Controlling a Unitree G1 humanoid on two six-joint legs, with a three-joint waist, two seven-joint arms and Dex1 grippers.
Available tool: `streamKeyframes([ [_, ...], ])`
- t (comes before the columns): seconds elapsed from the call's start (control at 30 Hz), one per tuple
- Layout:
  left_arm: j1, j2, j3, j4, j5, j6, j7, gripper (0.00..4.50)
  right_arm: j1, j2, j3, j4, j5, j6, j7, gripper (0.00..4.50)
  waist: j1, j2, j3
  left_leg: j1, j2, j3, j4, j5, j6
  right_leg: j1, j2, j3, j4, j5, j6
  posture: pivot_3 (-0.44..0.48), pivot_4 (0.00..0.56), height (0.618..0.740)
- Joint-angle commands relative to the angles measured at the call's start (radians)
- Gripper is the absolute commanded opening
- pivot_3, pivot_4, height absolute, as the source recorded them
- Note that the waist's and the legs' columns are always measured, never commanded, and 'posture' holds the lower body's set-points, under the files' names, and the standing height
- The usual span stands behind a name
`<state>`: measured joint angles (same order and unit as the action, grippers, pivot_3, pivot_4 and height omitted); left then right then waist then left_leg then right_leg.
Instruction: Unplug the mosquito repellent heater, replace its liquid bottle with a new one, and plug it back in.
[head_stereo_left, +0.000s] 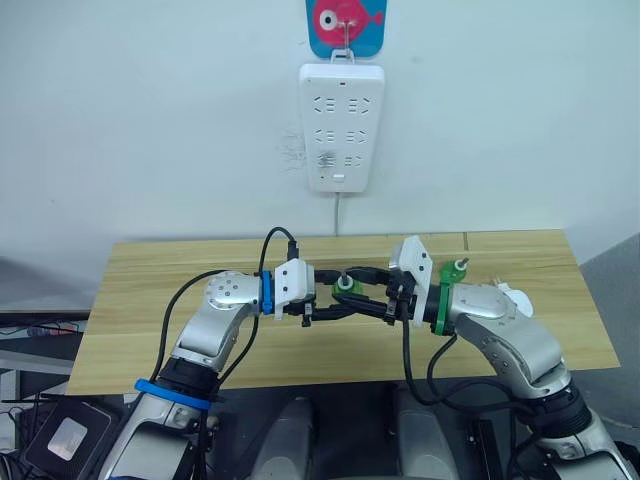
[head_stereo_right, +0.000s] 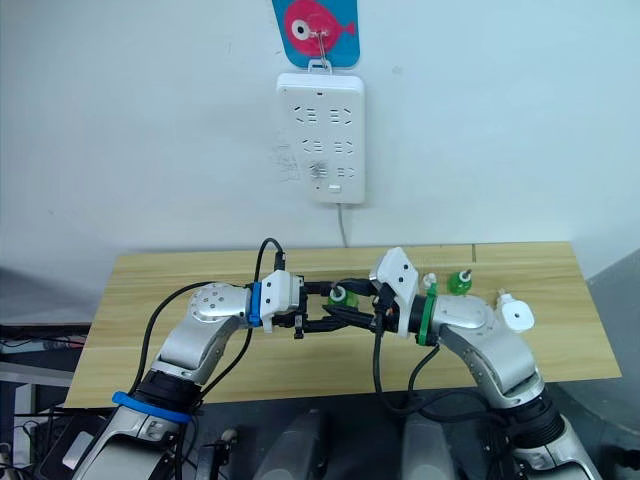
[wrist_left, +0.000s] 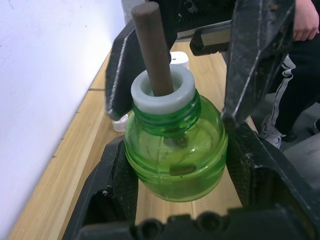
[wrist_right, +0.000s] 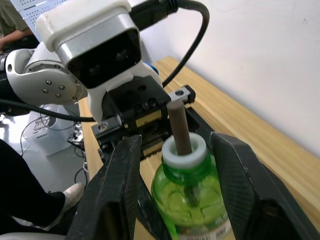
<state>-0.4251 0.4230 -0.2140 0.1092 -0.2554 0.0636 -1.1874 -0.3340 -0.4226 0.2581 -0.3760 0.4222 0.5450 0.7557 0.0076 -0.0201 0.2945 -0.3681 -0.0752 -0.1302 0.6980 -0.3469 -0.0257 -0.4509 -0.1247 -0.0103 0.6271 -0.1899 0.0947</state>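
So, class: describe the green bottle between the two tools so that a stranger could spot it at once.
Start at the wooden table below the white power strip. Over its middle the left tool and right tool meet around a green liquid bottle. Like the other green bottle standing further right, it has a bare wick.

lab/test room | bare white wall (head_stereo_left: 150, 120) | wood table (head_stereo_left: 150, 270) | wall-hung power strip (head_stereo_left: 343, 125) | floor cables (head_stereo_left: 30, 330)
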Motion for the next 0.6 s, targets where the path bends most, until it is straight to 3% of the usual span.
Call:
streamKeyframes([
  [0.03,-0.005,-0.011,-0.004,-0.037,-0.013,-0.004,0.005,2.25,0.000,0.003,0.017,-0.001,-0.050,-0.070,0.001,1.32,0.000,0.000,0.000,0.000,0.000,0.000,0.000,0.000,0.000,0.000,0.000,0.000,0.000,0.000,0.000,0.079,0.240,0.740],
  [0.1,-0.005,-0.014,-0.004,-0.036,-0.011,-0.004,0.009,2.25,0.003,0.003,0.023,0.014,-0.085,-0.114,0.004,0.86,0.000,0.000,0.000,0.000,0.000,0.000,0.000,0.000,0.000,0.000,0.000,0.000,0.000,0.000,0.000,0.078,0.241,0.740],
  [0.27,-0.013,-0.035,0.014,-0.040,-0.027,0.030,0.047,2.25,0.016,0.005,0.004,0.028,-0.092,-0.139,0.015,0.86,-0.001,0.000,0.000,0.000,0.000,0.000,0.000,0.000,0.000,0.000,0.000,0.000,0.000,0.000,0.000,0.080,0.244,0.740],
  [0.33,-0.013,-0.045,0.030,-0.049,-0.042,0.049,0.064,2.98,0.028,0.011,-0.034,0.013,-0.051,-0.101,-0.002,0.86,-0.001,0.000,0.000,0.000,0.000,0.000,0.000,0.000,0.000,0.000,0.000,0.000,0.000,0.000,0.000,0.081,0.245,0.740],
  [0.5,0.014,-0.080,0.062,-0.099,-0.057,0.067,0.150,4.48,0.026,0.116,-0.282,-0.031,0.219,0.175,-0.203,0.86,0.001,0.000,-0.001,0.000,0.000,0.000,0.000,0.000,0.000,0.000,0.000,0.000,0.001,0.000,0.000,0.078,0.247,0.740],
  [0.6,0.036,-0.129,0.063,-0.129,-0.032,0.031,0.237,4.50,0.002,0.191,-0.419,-0.011,0.386,0.314,-0.352,0.86,0.001,0.001,-0.001,0.000,0.000,-0.001,0.000,0.000,0.000,0.000,0.000,0.000,0.001,0.000,0.000,0.079,0.249,0.740],
])
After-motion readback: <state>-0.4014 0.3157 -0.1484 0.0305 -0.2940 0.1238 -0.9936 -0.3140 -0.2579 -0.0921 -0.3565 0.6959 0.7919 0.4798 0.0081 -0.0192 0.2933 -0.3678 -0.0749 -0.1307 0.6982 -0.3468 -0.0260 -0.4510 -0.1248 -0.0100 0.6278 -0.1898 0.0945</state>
